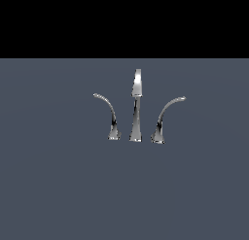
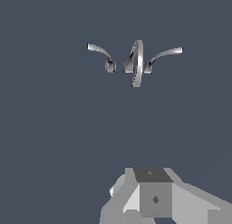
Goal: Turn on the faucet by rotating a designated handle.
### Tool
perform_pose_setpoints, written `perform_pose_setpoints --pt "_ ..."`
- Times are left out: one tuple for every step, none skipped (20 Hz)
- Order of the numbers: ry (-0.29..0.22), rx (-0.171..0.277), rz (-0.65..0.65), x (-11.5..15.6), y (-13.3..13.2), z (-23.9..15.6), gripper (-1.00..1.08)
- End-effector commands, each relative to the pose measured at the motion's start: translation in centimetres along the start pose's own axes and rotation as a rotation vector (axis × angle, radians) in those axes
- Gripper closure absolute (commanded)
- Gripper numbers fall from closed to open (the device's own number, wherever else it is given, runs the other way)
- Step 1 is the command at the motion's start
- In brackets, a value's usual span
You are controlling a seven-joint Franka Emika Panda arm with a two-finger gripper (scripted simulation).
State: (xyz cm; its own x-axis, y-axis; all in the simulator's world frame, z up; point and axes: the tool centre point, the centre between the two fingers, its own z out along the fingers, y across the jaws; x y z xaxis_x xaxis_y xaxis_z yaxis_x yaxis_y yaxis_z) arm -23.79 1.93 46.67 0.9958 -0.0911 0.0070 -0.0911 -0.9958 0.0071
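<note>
The chrome faucet stands on the grey floor in the exterior view, its tall tapered spout (image 1: 136,105) in the middle. The handle (image 1: 110,114) is the slim hooked lever on the exterior view's left of the spout, rising from a small narrow foot. A thicker lever (image 1: 164,118) with a flared foot curves off on the other side. The wrist view shows the spout (image 2: 137,63), the handle (image 2: 101,52) and the thicker lever (image 2: 164,54) from above, far off. Only grey blocks of my gripper (image 2: 152,196) show there, well apart from the faucet. Its fingers are not distinguishable.
A flat dark grey floor (image 1: 58,185) surrounds the faucet on all sides. A black band (image 1: 124,23) fills the upper part of the exterior view. No other objects show.
</note>
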Motion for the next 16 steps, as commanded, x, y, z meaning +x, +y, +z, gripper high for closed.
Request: perform_pose_setpoints --pt "-0.001 0.0 0.034 0.3 -0.6 0.6 1.08" --pt "-0.001 0.0 0.05 0.4 -0.9 0.9 1.08" --pt "-0.001 0.0 0.067 0.6 -1.2 1.3 1.08" --pt "-0.001 0.0 0.086 0.8 -1.5 1.6 1.08" --pt "-0.001 0.0 0.105 0.9 -1.9 2.0 1.08" --pt "-0.002 0.001 0.126 1.2 -2.2 2.4 1.08" --pt "-0.002 0.001 0.148 1.4 -2.6 2.8 1.08" --pt "-0.002 0.001 0.17 1.6 -2.9 3.2 1.08" --pt "-0.002 0.001 0.192 1.9 -3.3 3.6 1.08" --pt "-0.003 0.001 0.214 2.1 -3.7 4.0 1.08" --pt "-0.003 0.001 0.237 2.4 -4.0 4.4 1.08" --pt "-0.003 0.002 0.259 2.7 -4.4 4.8 1.08" --pt "-0.003 0.002 0.281 3.0 -4.7 5.2 1.08" --pt "-0.004 0.002 0.303 3.3 -5.1 5.7 1.08" --pt "-0.004 0.002 0.326 3.6 -5.4 6.1 1.08" --pt "-0.004 0.002 0.348 3.9 -5.7 6.5 1.08"
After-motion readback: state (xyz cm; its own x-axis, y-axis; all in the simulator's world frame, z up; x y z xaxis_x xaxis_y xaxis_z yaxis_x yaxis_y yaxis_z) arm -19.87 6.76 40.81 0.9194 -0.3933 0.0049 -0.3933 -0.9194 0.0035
